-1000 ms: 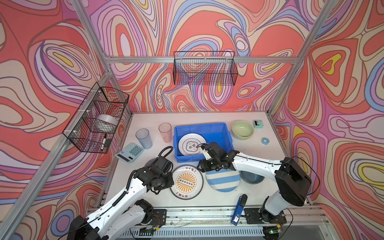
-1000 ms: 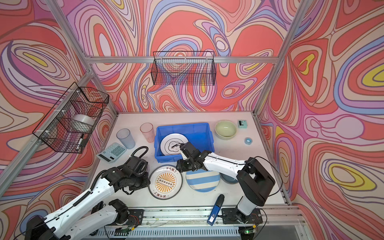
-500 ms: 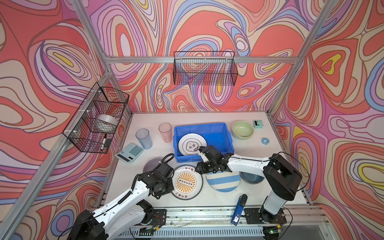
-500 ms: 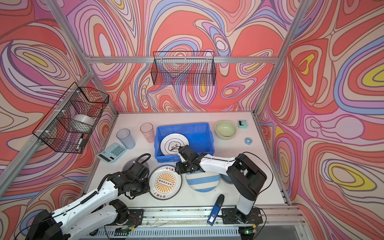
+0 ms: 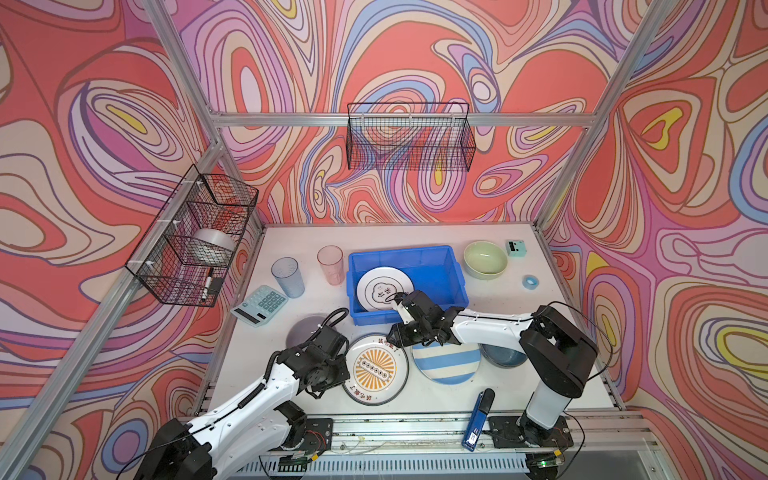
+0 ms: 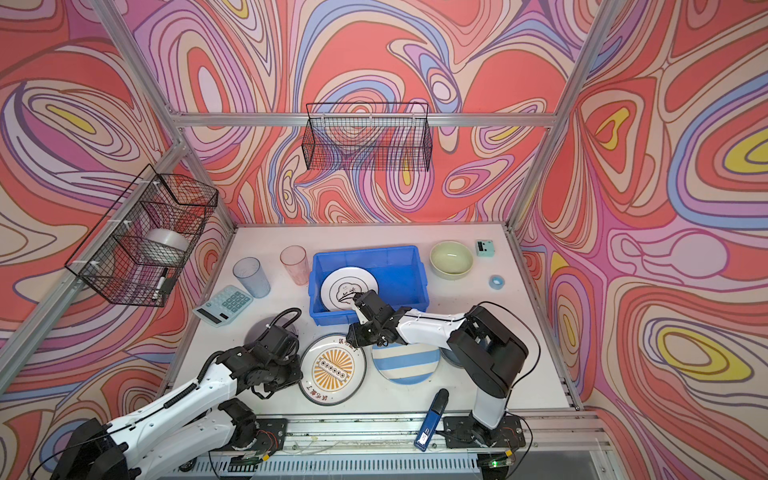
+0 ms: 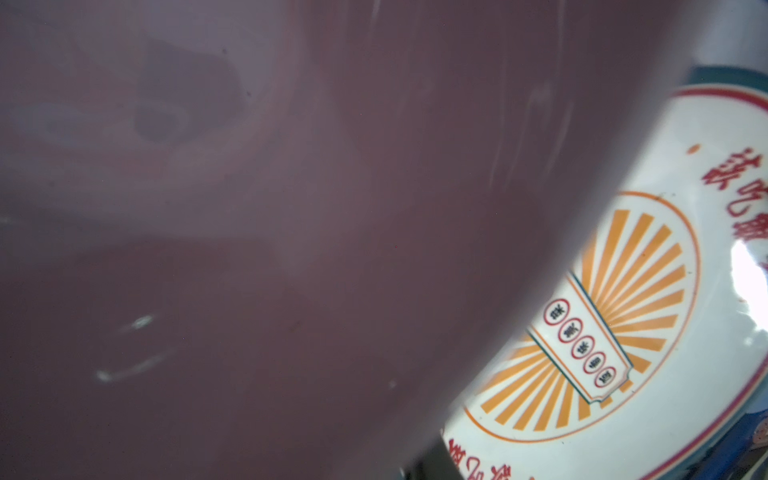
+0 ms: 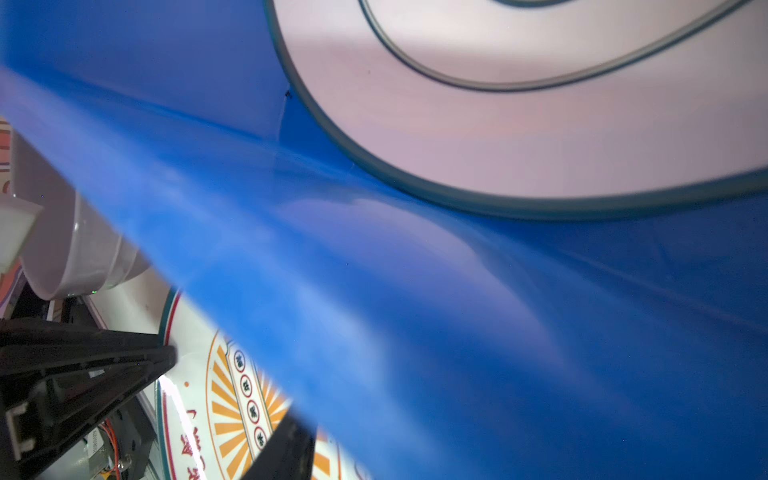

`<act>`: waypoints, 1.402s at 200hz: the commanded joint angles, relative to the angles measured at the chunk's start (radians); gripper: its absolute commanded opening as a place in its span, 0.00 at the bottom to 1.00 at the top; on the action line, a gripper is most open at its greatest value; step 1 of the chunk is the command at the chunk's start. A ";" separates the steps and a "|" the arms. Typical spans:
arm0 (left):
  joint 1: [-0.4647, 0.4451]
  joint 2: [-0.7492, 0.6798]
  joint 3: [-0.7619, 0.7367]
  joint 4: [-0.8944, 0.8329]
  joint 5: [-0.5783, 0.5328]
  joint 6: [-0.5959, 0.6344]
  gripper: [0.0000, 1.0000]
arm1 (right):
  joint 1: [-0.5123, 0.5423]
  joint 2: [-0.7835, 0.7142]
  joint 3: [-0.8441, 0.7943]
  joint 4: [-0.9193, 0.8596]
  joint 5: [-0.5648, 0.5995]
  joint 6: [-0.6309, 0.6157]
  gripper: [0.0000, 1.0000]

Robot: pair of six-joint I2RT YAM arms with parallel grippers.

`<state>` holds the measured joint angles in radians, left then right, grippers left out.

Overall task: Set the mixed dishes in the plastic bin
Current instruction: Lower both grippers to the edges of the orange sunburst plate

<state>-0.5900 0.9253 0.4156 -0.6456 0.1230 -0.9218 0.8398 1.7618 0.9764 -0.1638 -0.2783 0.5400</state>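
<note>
Because the plastic bin (image 5: 436, 282) sits mid-table, within reach of both arms, either one can load it. It holds one dish, the white plate (image 5: 384, 289) with the dark rim, lying flat at its left end. Sunburst plate (image 5: 375, 370) and striped plate (image 5: 446, 363) lie flat on the table in front of the bin, just beside each other. Right gripper (image 8: 230, 386) hangs just in front of the bin's near wall, low over the sunburst plate's far rim. Its jaws are partly apart with nothing between them. Judged: lining up a rim pinch, since a flat plate offers no other hold. Dark blue bowl (image 5: 505, 358) is half hidden under that arm. Left gripper (image 5: 328, 345) is down at the sunburst plate's left rim, though the lavender bowl's inside fills its wrist view. Its fingers are hidden, so I cannot tell whether they are wide or closed. Pale green bowl (image 5: 485, 259), grey-blue cup (image 5: 286, 277) and pink cup (image 5: 331, 264) stand apart, untouched.
</note>
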 commanded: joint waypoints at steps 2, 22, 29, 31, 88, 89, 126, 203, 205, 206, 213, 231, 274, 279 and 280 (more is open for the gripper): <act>-0.005 0.005 -0.041 -0.033 -0.009 -0.018 0.16 | 0.022 0.021 -0.011 -0.100 -0.043 0.002 0.42; -0.005 -0.007 -0.044 -0.038 -0.008 -0.022 0.16 | 0.025 0.015 -0.013 -0.131 -0.034 -0.002 0.42; -0.005 -0.011 -0.046 -0.040 -0.011 -0.022 0.16 | 0.025 -0.017 -0.014 -0.143 -0.028 -0.003 0.43; -0.005 -0.013 -0.046 -0.041 -0.011 -0.022 0.16 | 0.025 -0.020 -0.015 -0.148 -0.027 -0.003 0.43; -0.005 -0.015 -0.047 -0.046 -0.017 -0.013 0.16 | 0.025 -0.123 -0.011 -0.275 0.055 0.005 0.61; -0.005 -0.015 -0.047 -0.046 -0.017 -0.013 0.16 | 0.026 -0.125 -0.011 -0.276 0.057 0.006 0.61; -0.005 0.006 -0.044 -0.034 -0.011 -0.004 0.16 | 0.027 -0.160 0.006 -0.327 0.083 0.014 0.61; -0.005 -0.002 -0.054 -0.023 -0.010 -0.002 0.16 | 0.030 -0.249 -0.142 -0.128 -0.023 0.133 0.47; -0.005 -0.001 -0.054 -0.022 -0.010 -0.002 0.16 | 0.030 -0.250 -0.144 -0.122 -0.024 0.136 0.47; -0.005 0.000 -0.054 -0.022 -0.010 -0.002 0.16 | 0.031 -0.250 -0.144 -0.120 -0.026 0.136 0.46; -0.005 0.001 -0.055 -0.018 -0.010 -0.002 0.16 | 0.030 -0.252 -0.149 -0.103 -0.034 0.143 0.45; -0.006 0.010 -0.059 -0.007 -0.005 -0.002 0.16 | 0.031 -0.246 -0.152 -0.077 -0.048 0.152 0.42; -0.005 0.004 -0.061 0.003 0.001 -0.005 0.16 | 0.032 -0.231 -0.159 -0.036 -0.079 0.173 0.33; -0.005 0.001 -0.061 0.001 0.000 -0.004 0.16 | 0.032 -0.232 -0.160 -0.032 -0.080 0.173 0.31; -0.005 0.001 -0.060 0.001 0.000 -0.004 0.16 | 0.032 -0.232 -0.160 -0.031 -0.081 0.173 0.31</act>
<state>-0.5903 0.9249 0.3813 -0.6147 0.1345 -0.9276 0.8658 1.5314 0.8318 -0.2375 -0.3374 0.6952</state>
